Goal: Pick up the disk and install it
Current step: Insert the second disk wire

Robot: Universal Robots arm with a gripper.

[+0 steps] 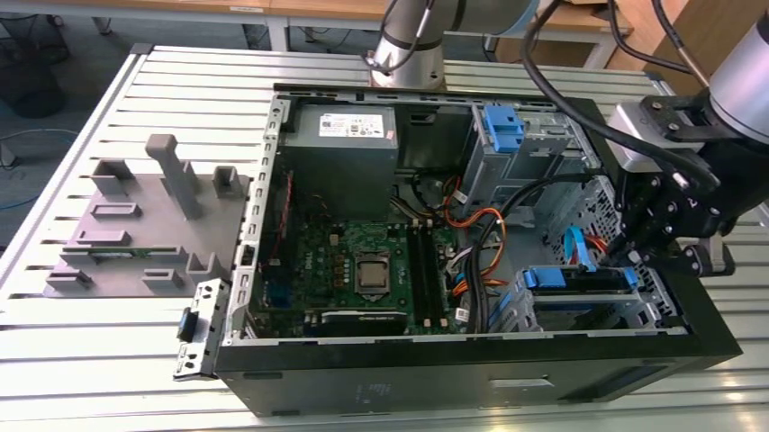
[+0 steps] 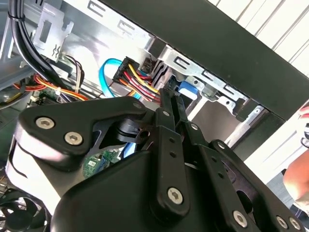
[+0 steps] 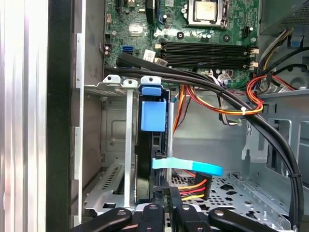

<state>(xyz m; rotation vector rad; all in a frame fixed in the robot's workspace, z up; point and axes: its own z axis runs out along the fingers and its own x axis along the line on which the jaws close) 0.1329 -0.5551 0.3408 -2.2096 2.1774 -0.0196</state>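
In the exterior view, an open black computer tower case (image 1: 481, 378) lies on its side on a slatted silver metal table (image 1: 96, 360). Inside it are a green motherboard (image 1: 360, 261), a grey metal power supply box with a white sticker (image 1: 342, 144), and a bundle of orange, red and yellow cables (image 1: 474, 243). The black robot gripper (image 1: 643, 247) hangs over the case's edge on the exterior view's right, just above a grey metal drive cage (image 1: 583, 301). The disk (image 1: 577, 279), seen here as a blue plastic carrier edge across the top of that cage, sits in the cage below the gripper. A second blue plastic carrier (image 1: 505, 126) stands in another bay near the far wall. A grey plastic fixture with upright posts (image 1: 144, 216) rests on the table at the exterior view's left.

In the second wrist view, the gripper's black linkage fills the foreground, its fingers (image 2: 166, 104) drawn narrow and reaching toward a blue tab just beside a multicoloured power connector (image 2: 135, 75); whether they pinch anything cannot be told. A person's hand (image 2: 299, 179) shows at the edge, outside the case.

In the first wrist view, the disk (image 3: 153, 116) stands edge-on inside the cage, its blue carrier tab uppermost, between silver metal rails. A light blue flat data cable (image 3: 188, 166) crosses in front of it. The gripper's fingertips (image 3: 159, 210) sit close together just beside the disk's near end.
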